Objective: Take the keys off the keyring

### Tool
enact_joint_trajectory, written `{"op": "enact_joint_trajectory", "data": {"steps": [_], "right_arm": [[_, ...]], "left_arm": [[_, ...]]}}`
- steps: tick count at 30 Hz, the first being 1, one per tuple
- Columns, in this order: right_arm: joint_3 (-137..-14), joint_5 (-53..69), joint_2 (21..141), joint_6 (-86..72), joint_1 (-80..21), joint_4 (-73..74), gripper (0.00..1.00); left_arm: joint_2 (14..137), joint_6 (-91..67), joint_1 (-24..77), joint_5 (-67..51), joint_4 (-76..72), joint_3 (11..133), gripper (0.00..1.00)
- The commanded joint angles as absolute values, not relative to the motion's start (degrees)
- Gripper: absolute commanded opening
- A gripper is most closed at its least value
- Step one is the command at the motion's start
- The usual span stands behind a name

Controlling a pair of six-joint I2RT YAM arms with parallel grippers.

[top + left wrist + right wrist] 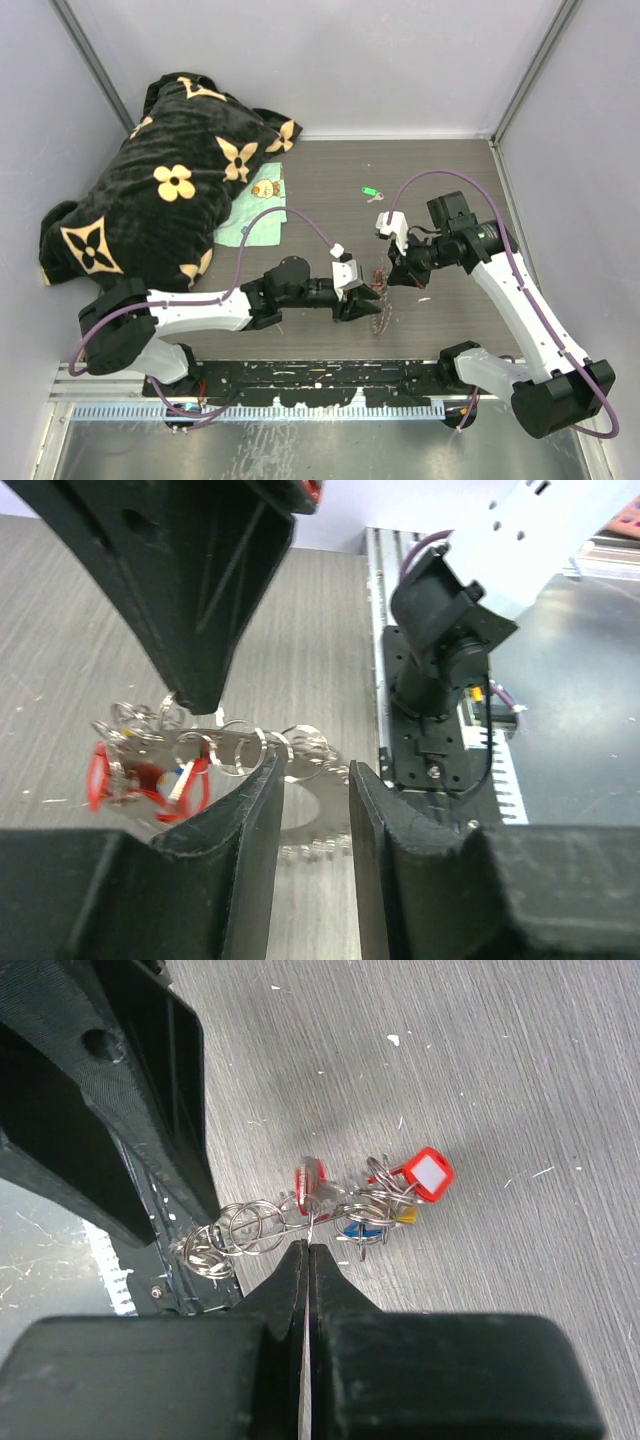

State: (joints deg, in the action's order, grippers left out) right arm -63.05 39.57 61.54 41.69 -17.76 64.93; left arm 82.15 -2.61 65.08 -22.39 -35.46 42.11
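Meeting over the table (450, 170) just ahead of the bases, the left gripper (315, 775) is opening, holding nothing between narrowly parted fingers, while the right gripper (305, 1255) is pinching, fully closed, one of the small rings (250, 1228). The step is calling for a steady hold on that ring by the right gripper alone, without jerking. The keys (372, 1210) are stringing out near-to-far, tags pointing away from the bases.

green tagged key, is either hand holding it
No, the green tagged key lies alone on the table, apart from the left hand and the right hand.
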Motion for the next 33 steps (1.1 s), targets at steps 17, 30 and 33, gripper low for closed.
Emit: {"op": "enact_joint_trajectory", "data": {"steps": [17,30,33], "right_arm": [[-63.72,44.72,57.02,55.3,-18.29,65.39,0.01],[-64.41,41.32,57.64,76.91,-19.4,69.16,0.01],[-64.17,42.02,57.74,77.86,-19.67,69.1,0.01]], "left_arm": [[70.17,-3.26,63.37,-16.04,-48.25,33.63,0.41],[84.23,-1.93,61.31,-19.74,-67.75,35.77,0.39],[86.24,-2.1,61.31,-19.49,-68.76,36.72,0.37]]}}
